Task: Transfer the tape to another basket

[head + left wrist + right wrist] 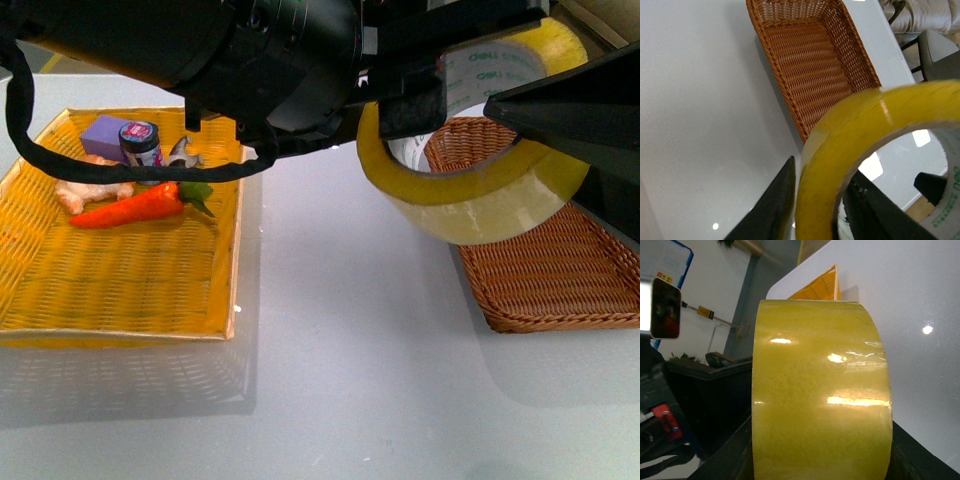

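Observation:
The tape [470, 205], a wide yellowish roll with a white core, hangs in the air close to the front camera, above the table and the far left corner of the dark brown basket [560, 270]. My left gripper [400, 115] is opening around the roll's wall. In the left wrist view [815, 210], one finger is outside [772, 205] and one is inside the ring on the tape [840, 145], with the basket [810, 65] below. My right gripper [560, 105] is shut across the roll's width, with the tape [820, 405] filling its wrist view between the fingers [735, 455].
A bright yellow woven tray [120, 280] at the left holds a carrot [135, 207], a purple box [105, 135], a small jar [141, 143] and a ginger piece [85, 190]. White tabletop lies between the tray and the basket. The tray corner [820, 287] shows behind the tape in the right wrist view.

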